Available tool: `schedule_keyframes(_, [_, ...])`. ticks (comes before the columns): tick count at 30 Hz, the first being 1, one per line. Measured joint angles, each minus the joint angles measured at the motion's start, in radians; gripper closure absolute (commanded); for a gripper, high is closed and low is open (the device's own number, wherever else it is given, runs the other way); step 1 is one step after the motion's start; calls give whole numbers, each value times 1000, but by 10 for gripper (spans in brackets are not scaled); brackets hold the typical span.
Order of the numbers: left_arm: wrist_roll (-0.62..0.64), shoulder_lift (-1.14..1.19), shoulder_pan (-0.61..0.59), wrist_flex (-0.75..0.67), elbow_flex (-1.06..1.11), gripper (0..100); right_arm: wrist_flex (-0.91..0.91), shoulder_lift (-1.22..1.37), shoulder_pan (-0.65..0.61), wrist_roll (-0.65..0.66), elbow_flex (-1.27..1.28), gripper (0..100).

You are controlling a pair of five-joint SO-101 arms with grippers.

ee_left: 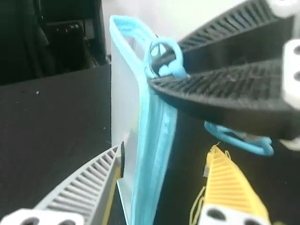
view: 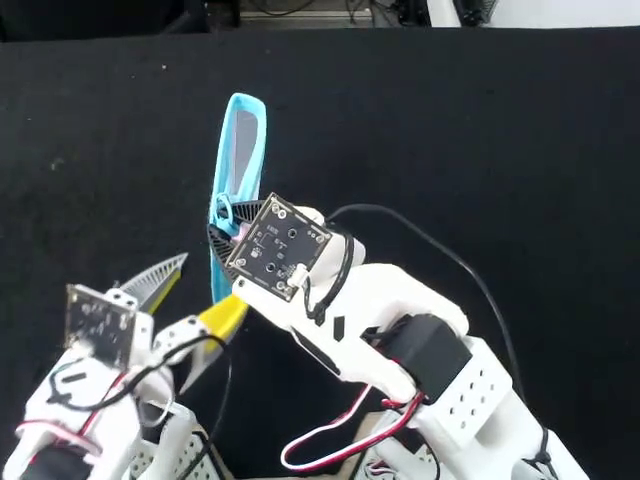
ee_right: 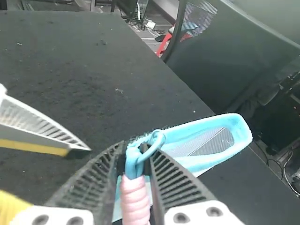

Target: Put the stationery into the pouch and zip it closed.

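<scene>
1 risk: with the left gripper point(view: 213, 283) open astride the near end of the pouch point(view: 240, 140), which hangs on edge above the table point(view: 500, 150), and the right gripper point(ee_right: 137, 157) clenched on the zip pull point(ee_right: 157, 138), a tug may drag the unbraced pouch instead of running the zip.

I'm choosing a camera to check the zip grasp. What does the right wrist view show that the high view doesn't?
The right wrist view adds a pink ridged piece between the fingers of the right gripper, and a mesh chair beyond the black table. The high view adds the white bodies of the right arm and left arm. Both show the blue pouch on edge above the table, its zip pull held in the shut right gripper, and the open left gripper astride the pouch.
</scene>
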Motion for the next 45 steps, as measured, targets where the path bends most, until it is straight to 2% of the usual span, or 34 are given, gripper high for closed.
schedule_keyframes(7, [0, 2, -18, -256, 213, 723, 0, 0, 0, 0, 0, 987])
schedule_keyframes(9, [-2, 2, -17, -279, 229, 777, 0, 0, 0, 0, 0, 987])
schedule_keyframes(12, [-14, 2, -18, -290, 242, 916, 0, 0, 0, 0, 0, 987])
schedule_keyframes(14, [-46, 2, -17, -290, 245, 977, 0, 0, 0, 0, 0, 987])
schedule_keyframes(16, [-71, 2, -14, -290, 245, 945, 0, 0, 0, 0, 0, 988])
schedule_keyframes(24, [-89, 2, -12, -287, 245, 971, 0, 0, 5, 0, 0, 988])
schedule_keyframes(29, [-103, 2, -12, -238, 236, 971, -21, 2, 78, -29, 2, 988])
schedule_keyframes(34, [-196, 0, -12, -173, 203, 971, -120, 11, 132, -118, 29, 988])
schedule_keyframes(40, [-227, 0, -12, -120, 183, 971, -207, 12, 153, -129, 98, 988])
schedule_keyframes(45, [-230, -3, -12, -66, 150, 971, -269, 17, 252, -129, 121, 988])
